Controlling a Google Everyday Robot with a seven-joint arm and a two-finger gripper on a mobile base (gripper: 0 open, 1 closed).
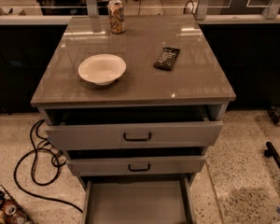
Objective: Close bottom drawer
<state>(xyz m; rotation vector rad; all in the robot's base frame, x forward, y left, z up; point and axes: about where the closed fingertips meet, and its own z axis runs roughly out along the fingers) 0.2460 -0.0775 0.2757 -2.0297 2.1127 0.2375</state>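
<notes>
Since the hand lay outside the camera view, we could not tell how wide it stood or whether it held anything, nor fix which way the drawer lay from it.

At the far left, a black cable (32,171) looped over the floor beside the cabinet. On the grey surface (144,90) stood a white bowl (101,69), then a can (116,16) at the back edge, with a dark flat remote control (166,59) to the right.

Below them, the top drawer (135,134) and the middle drawer (137,165) each stood partly out. Lowest, the bottom drawer (135,202) was pulled furthest, running towards the camera, its bare floor showing between its side walls. We judged that its travel ran straight back under the middle drawer, so the push had to come from the near end and go away from the camera.

That near end was what we lacked: the lower edge of the view cut off the drawer's front and handle. At the far right, a black bar (276,160) slanted over the floor; we could not make out what it belonged to.
</notes>
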